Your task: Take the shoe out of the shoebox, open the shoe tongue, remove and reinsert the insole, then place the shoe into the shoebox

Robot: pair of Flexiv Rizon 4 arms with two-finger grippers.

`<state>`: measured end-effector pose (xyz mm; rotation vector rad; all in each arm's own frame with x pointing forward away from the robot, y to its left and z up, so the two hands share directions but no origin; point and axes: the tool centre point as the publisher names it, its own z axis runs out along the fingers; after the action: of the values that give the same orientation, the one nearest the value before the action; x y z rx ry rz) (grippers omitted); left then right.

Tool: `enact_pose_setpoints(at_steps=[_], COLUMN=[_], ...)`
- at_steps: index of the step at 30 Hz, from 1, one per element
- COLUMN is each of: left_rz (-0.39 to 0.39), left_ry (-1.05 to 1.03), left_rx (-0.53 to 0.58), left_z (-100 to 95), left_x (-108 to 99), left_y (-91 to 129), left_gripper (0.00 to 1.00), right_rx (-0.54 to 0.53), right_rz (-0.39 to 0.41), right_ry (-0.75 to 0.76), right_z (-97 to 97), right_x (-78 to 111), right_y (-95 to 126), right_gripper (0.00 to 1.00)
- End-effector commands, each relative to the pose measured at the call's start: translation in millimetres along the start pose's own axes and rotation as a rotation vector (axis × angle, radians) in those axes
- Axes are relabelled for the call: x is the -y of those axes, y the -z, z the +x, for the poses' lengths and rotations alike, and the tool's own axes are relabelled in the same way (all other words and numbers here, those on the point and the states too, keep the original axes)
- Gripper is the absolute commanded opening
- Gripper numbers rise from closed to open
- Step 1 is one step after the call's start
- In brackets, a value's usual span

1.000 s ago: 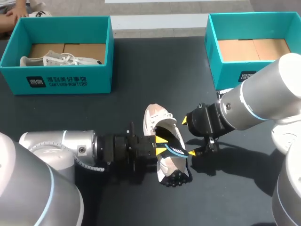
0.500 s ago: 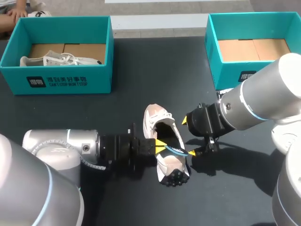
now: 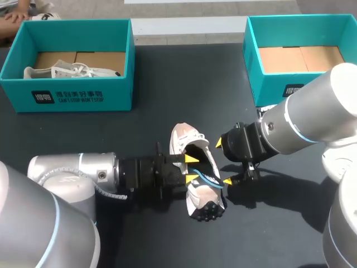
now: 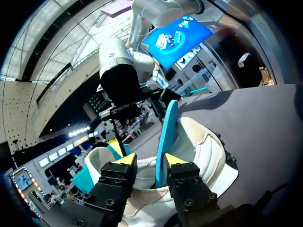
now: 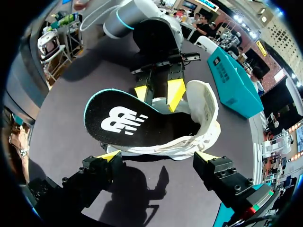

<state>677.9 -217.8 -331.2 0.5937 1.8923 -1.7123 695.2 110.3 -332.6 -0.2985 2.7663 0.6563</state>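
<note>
A white shoe (image 3: 192, 146) stands upright on the dark table, mid-front. Its black insole (image 5: 125, 120) with a teal edge sticks halfway out of the opening, also seen as the insole (image 3: 211, 180) and the blue insole (image 4: 168, 127). My left gripper (image 3: 192, 168) is at the shoe's opening, its fingers apart. The insole stands against the inner side of one fingertip (image 4: 174, 160) and the other is clear of it. My right gripper (image 5: 155, 158) is wide open on the shoe's far side, its fingers both beside the shoe (image 5: 203, 113) without touching it.
A teal shoebox (image 3: 67, 95) at the back left holds another white shoe (image 3: 67, 71). A second teal shoebox (image 3: 262, 67) at the back right shows only its cardboard floor. Both arms lie low over the front of the table.
My left gripper, pinched shut at the shoe's opening half a second ago, has spread its fingers. The shoe, the insole and the right arm have stayed put.
</note>
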Motion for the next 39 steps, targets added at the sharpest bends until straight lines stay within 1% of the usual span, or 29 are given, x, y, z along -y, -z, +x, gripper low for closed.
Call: enact_pose_setpoints(at_steps=[1,6,9,11,13,14,19,22,27,30,33,34,35,36,39], left_rz=[0.019,0.053,0.053,0.044,0.041,0.036,0.014,-0.005,-0.038,-0.056,-0.056,-0.051,-0.039,-0.034,-0.008], left_ry=[-0.013,-0.021,-0.012,-0.008,-0.005,-0.001,-0.001,-0.002,-0.022,-0.032,-0.033,-0.037,-0.039,-0.041,-0.060], left_rx=[-0.003,-0.036,-0.056,-0.070,-0.075,-0.081,-0.088,-0.076,-0.052,-0.048,-0.043,-0.038,-0.035,-0.034,-0.031], left_z=[1.7,6.3,11.1,13.3,16.3,17.9,25.2,28.5,24.9,23.2,21.1,20.2,19.3,18.1,13.7], left_x=[15,25,23,20,17,14,4,-6,-21,-26,-20,-17,-13,-9,3], left_y=[3,-8,-15,-16,-15,-14,-10,-8,-8,-7,-4,-3,-2,-1,0], left_gripper=[0.37,0.35,0.35,0.31,0.24,0.00,0.00,0.00,0.00,0.00,0.00,0.15,0.36,0.39,0.39], right_rx=[0.002,0.002,0.002,0.002,0.002,0.002,0.002,0.002,0.002,0.002,0.002,0.002,0.002,0.002,0.002], right_rz=[0.000,0.000,0.000,0.000,0.000,0.000,0.000,0.000,0.000,0.000,0.000,0.000,0.000,0.000,0.000], right_ry=[-0.001,-0.001,-0.001,-0.001,-0.001,-0.001,-0.001,-0.001,-0.001,-0.001,-0.001,-0.001,-0.001,-0.001,-0.001], right_z=[1.4,1.4,1.4,1.4,1.4,1.4,1.4,1.4,1.4,1.4,1.4,1.4,1.4,1.4,1.4], right_x=[-0.1,-0.1,-0.1,-0.1,-0.1,-0.1,-0.1,-0.1,-0.1,-0.1,-0.1,-0.1,-0.1,-0.1,-0.1], right_y=[0,0,0,0,0,0,0,0,0,0,0,0,0,0,0], right_gripper=[1.00,1.00,1.00,1.00,1.00,1.00,1.00,1.00,1.00,1.00,1.00,1.00,1.00,1.00,1.00])
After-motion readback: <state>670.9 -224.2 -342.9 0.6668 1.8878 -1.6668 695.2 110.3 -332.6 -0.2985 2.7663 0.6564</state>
